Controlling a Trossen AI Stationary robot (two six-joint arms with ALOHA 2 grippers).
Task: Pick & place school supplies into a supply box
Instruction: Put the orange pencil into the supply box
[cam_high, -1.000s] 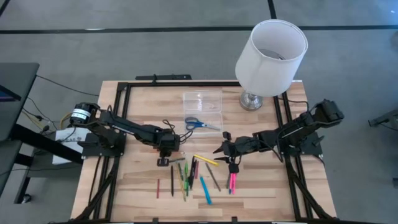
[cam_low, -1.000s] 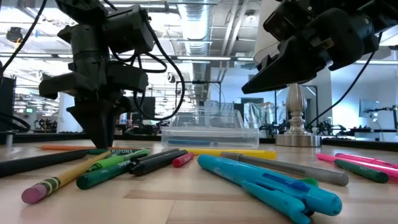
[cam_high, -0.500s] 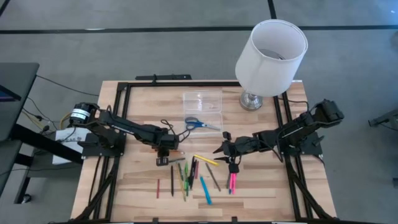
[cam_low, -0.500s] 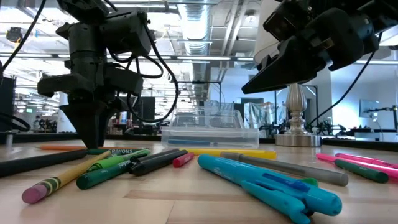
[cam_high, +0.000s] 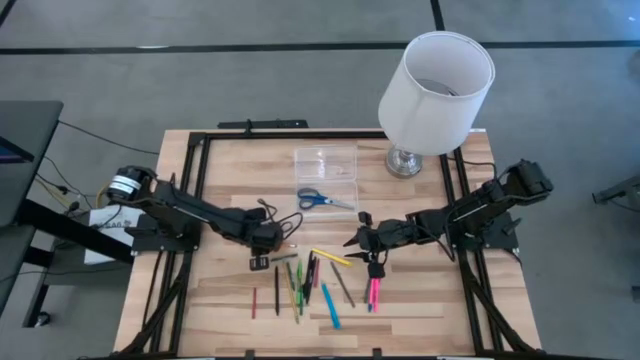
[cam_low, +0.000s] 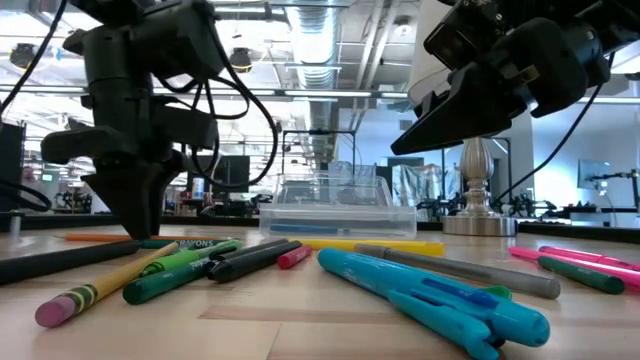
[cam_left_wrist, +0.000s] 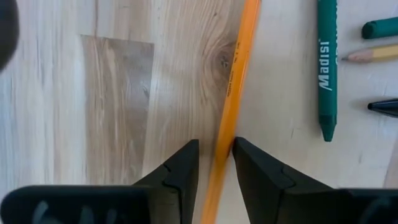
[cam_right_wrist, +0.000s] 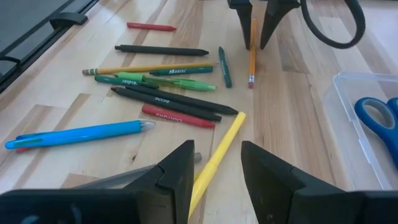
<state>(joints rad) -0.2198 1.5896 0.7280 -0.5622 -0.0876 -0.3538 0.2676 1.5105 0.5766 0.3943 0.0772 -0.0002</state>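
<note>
While the orange pencil (cam_left_wrist: 231, 106) lies flat on the desk (cam_high: 230, 300) between the left gripper's (cam_left_wrist: 215, 163) parted fingers, crayons (cam_left_wrist: 327, 68) crowd beside it; the right gripper (cam_right_wrist: 217, 163) hovers open over the yellow marker (cam_right_wrist: 214, 162), near the scissors (cam_high: 325, 199) in the supply box (cam_high: 326, 172).

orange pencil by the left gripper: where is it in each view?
High: orange pencil, short sliver beside the left gripper.
Low: flat on the table, at that gripper's base.
Left wrist: long diagonal between the fingers.
Right wrist: far end, between the left gripper's fingers.
Shared landmark: left gripper.
</note>
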